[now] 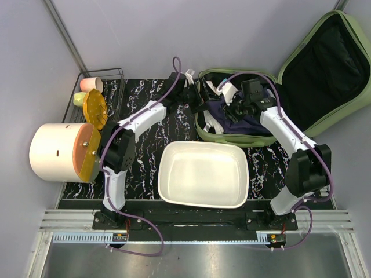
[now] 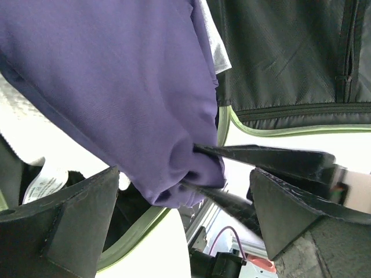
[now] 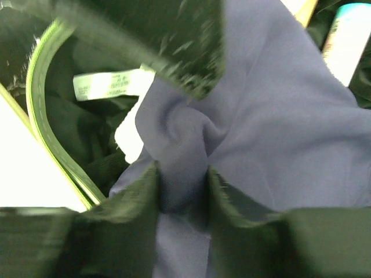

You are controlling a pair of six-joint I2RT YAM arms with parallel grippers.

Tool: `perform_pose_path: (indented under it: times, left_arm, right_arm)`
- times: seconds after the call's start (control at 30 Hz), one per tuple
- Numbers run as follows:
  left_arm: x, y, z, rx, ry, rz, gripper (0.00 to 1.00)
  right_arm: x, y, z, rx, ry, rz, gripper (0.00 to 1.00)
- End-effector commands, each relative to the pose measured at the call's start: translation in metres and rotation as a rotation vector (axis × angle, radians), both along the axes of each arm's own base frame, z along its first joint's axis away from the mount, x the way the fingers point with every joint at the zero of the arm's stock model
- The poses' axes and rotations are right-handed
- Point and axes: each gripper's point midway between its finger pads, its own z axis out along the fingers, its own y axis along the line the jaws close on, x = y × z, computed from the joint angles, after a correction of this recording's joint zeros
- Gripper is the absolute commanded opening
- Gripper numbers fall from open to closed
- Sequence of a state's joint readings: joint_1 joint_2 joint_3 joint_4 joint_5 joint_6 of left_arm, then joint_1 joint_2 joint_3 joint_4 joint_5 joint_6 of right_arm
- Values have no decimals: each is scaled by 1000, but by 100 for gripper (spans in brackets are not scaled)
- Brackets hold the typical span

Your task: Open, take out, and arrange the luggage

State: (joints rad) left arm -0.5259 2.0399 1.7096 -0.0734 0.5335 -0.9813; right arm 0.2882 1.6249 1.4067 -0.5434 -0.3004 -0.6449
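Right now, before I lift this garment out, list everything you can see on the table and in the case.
luggage: one, olive green with black lining, back right, lid open
garment: one, dark purple, in the luggage
bin: one, white, front centre
wire rack: one, black, back left
pink cup: one, pink, in the rack
green cup: one, pale green, in the rack
disc: one, yellow, at the rack's front
drum: one, white with an orange face, left edge
left gripper: one, black, open beside the garment
right gripper: one, black, part open around a fold of the garment
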Motion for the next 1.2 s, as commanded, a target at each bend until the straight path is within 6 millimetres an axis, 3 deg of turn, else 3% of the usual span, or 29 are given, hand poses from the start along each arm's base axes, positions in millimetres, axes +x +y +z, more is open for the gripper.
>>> perform_pose_path:
  times: [0.0, 0.13, 0.27, 0.33, 0.47, 0.63, 0.67, 0.7, 0.8, 1.07, 1.17]
  left_arm:
    - [16, 11, 14, -20, -47, 60, 99]
    - [20, 22, 13, 7, -66, 79, 99]
    - [19, 28, 4, 24, -47, 90, 99]
    - [18, 28, 4, 25, -46, 89, 99]
    - [18, 29, 4, 37, -60, 86, 99]
    - [19, 31, 3, 54, -71, 89, 99]
    - [19, 31, -1, 58, -66, 89, 99]
    - [19, 31, 0, 57, -68, 90, 99]
    - [19, 32, -2, 59, -67, 93, 99]
    - [12, 18, 2, 38, -72, 74, 99]
    - [12, 6, 2, 6, -48, 67, 99]
  right_arm:
    - [-14, -7, -27, -82, 66, 51, 62]
    - [-36, -1, -42, -84, 135, 100, 82]
    - [-45, -7, -69, -146, 175, 89, 84]
    - [-34, -12, -79, -184, 141, 65, 81]
    - [-13, -39, -90, -321, 86, -39, 63]
    - [-4, -47, -94, -369, 95, -76, 59]
    - [-1, -47, -92, -370, 94, -84, 51]
    - [-2, -48, -97, -378, 117, -80, 26]
    - [7, -49, -84, -334, 96, -110, 0]
    - [35, -50, 4, -28, -38, -199, 0]
    - [36, -49, 19, 41, -66, -200, 0]
